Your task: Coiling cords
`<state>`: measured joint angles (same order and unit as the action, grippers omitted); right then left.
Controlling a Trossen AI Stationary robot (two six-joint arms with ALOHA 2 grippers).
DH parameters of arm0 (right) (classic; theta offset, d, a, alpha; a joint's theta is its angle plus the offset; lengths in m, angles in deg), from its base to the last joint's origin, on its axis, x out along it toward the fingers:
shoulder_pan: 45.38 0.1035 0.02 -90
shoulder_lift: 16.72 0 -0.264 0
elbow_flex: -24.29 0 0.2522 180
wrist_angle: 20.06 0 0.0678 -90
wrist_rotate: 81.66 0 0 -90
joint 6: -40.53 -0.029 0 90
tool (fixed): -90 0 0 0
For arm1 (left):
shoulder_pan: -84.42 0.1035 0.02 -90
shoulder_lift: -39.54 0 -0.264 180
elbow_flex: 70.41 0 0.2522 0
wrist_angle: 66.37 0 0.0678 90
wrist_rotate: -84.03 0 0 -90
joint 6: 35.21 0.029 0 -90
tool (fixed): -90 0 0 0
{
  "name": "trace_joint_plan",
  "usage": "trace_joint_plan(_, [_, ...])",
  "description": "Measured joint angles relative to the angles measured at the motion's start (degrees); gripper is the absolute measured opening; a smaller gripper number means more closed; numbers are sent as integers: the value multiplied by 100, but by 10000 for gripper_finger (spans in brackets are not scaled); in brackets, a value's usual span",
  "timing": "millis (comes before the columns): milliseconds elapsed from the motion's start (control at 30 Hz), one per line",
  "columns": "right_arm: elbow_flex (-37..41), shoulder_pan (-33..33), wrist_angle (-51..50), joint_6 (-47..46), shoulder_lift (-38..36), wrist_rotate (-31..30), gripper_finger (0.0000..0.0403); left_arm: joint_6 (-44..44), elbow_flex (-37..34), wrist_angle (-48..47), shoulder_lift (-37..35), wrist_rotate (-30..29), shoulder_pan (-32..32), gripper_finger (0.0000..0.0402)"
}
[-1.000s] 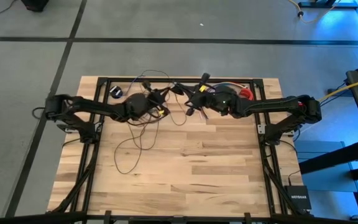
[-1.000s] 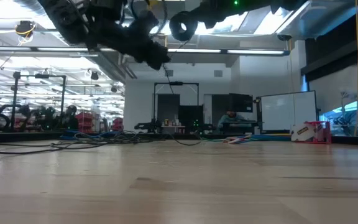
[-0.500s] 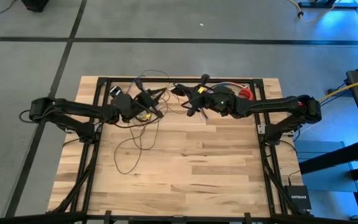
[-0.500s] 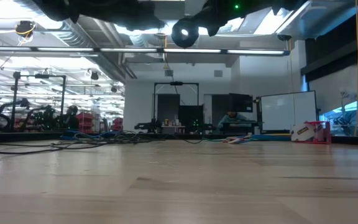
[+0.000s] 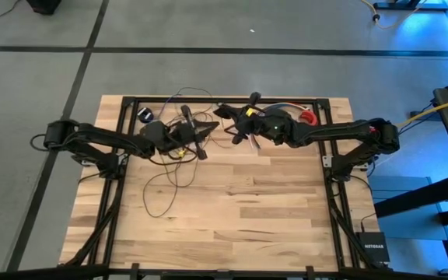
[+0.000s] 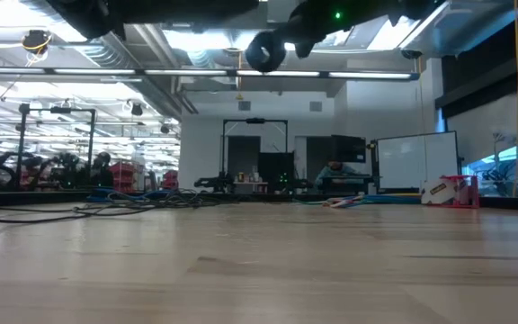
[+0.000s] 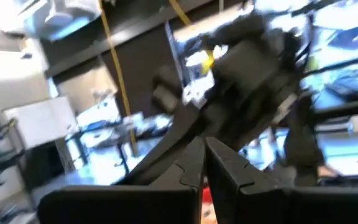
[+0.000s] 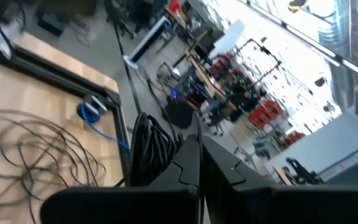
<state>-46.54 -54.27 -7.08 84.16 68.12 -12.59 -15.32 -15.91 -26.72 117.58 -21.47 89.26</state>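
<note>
A: What lies nearest on the pale wooden tabletop (image 5: 232, 210)?
B: The near half is bare planks. Then come loose loops of several thin cords, dark ones and a blue one, trailing on the left half toward the far edge.

A: And the arms, how many?
B: Two dark arms, both raised over the far part of the tabletop. The left tool (image 5: 206, 125) has its two fingers pressed together, and I cannot tell if some cord is between them. The right tool (image 5: 222, 111) is also pressed together, close to the left one; strands of the cords pass near both.

A: Anything behind them?
B: One small red object (image 5: 308, 117) near the far edge, beside the right arm.
</note>
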Motion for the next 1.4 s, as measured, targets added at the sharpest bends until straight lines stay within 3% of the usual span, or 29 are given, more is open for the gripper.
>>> trace_joint_plan(200, [4,-24,47,5,63,-49,5,-184,411,-77,392,305,-59,4])
trace_joint_plan(400, [5,-20,74,20,36,-188,5,383,602,-1050,629,297,-201,4])
trace_joint_plan(467, [5,-20,82,23,28,-203,5,677,602,-1295,532,-39,-236,4])
trace_joint_plan(633, [5,-17,-24,29,28,-201,5,1201,609,-2054,75,-1633,-444,4])
trace_joint_plan(733, [5,-17,-23,36,26,-203,5,1352,607,-2141,-165,-1982,-527,4])
trace_joint_plan(1400, [5,-15,-481,38,20,-199,18,1486,609,-2160,-269,-1991,-535,4])
